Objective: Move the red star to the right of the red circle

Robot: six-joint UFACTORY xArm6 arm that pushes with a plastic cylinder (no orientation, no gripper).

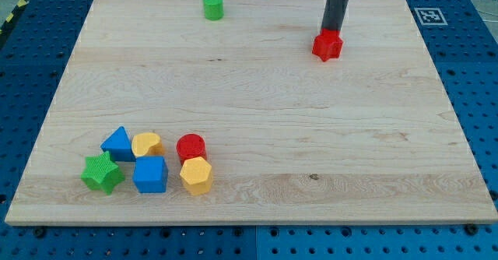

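My tip (pixel 332 31) is seen at the top edge of the red star (pixel 327 46), apparently touching; no jaws, just a rod. Star sits upper right on the wooden board (pixel 257 96), well apart from the red circle (pixel 191 147) in bottom-left cluster w/ yellow hexagon (pixel 196 175) just below it.

I work in what looks like a robotics lab: a pale wooden board (pixel 257 120) sits on a blue perforated bench (pixel 475 65) with regular mounting holes, and a black-and-white fiducial marker (pixel 429 15) is fixed at the board's top right corner.
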